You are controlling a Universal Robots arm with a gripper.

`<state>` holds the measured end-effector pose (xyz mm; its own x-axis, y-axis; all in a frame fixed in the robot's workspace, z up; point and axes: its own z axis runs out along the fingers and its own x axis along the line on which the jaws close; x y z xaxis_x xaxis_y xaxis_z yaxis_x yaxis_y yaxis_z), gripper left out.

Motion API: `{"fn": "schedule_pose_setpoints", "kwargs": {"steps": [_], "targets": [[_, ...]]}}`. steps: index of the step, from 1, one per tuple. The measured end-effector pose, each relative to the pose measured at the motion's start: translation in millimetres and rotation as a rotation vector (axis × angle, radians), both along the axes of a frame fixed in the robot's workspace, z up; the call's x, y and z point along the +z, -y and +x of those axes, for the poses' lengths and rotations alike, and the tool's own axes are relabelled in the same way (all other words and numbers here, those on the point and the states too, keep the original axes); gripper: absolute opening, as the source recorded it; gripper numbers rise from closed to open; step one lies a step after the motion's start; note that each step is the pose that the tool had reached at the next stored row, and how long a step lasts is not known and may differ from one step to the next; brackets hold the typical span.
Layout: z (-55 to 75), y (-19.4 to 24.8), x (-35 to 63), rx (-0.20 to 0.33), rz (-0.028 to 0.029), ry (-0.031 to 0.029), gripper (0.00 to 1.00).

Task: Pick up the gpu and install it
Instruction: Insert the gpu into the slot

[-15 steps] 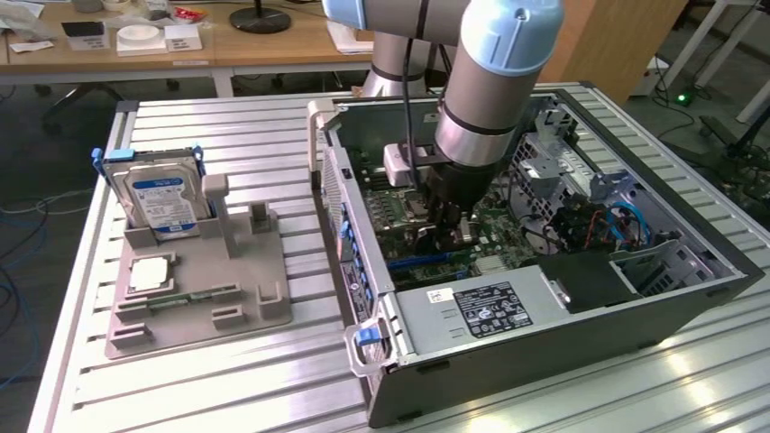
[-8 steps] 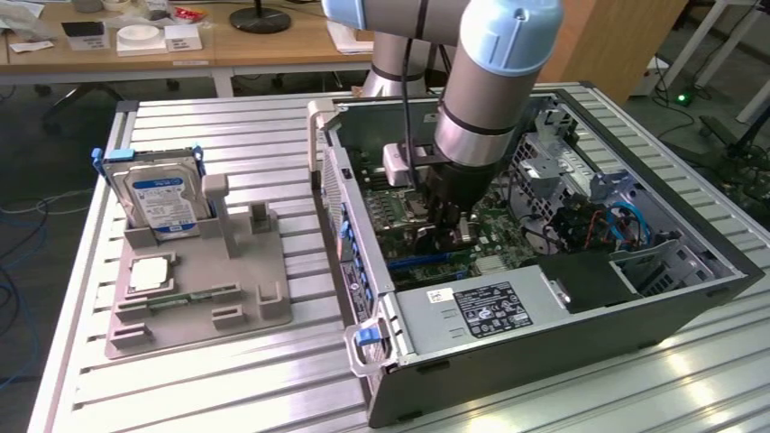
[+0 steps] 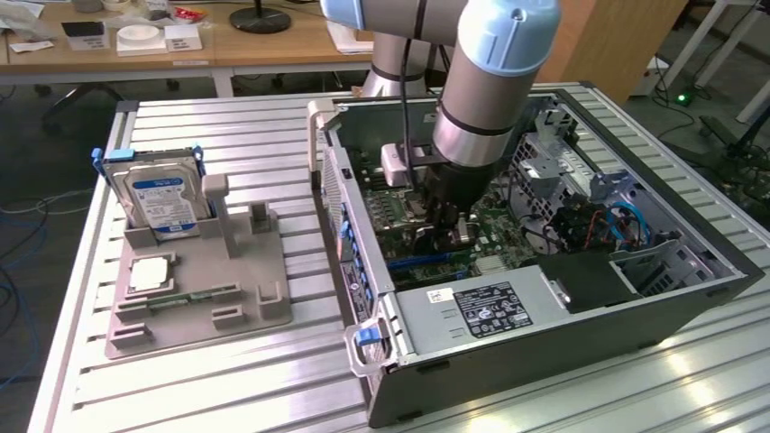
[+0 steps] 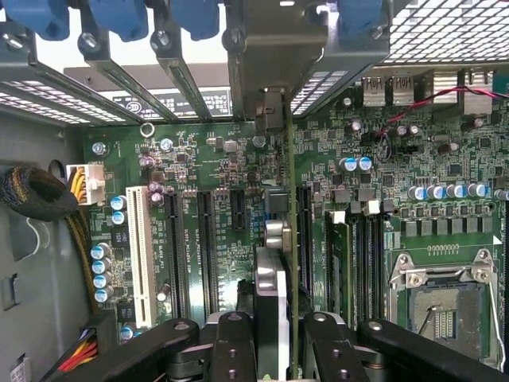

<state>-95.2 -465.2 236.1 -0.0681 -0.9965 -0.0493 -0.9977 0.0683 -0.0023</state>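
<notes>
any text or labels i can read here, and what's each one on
No text here reads clearly.
Blue-white label on the hard drive: print too small to read.
Black label on the power supply: white print and marks, too blurred to read.
White sticker beside it: unreadable.
White lettering along the motherboard slots: too small to read.
Sticker on the rear panel: blurred symbols only.

Gpu [image 4: 280,263] seen edge-on, upright over green motherboard between black slots, silver bracket end toward case's slotted rear wall

Hard drive [image 3: 159,200] upright in grey holder tray [image 3: 198,293], open computer case [image 3: 673,298], motherboard [image 4: 207,207]
</notes>
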Motion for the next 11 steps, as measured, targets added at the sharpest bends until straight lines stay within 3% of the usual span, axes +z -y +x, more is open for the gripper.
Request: {"fn": "schedule_pose_setpoints", "kwargs": {"steps": [11], "targets": [[-0.1, 0.0, -4.9, 0.0, -0.0006, -0.0002, 0.28]]}}
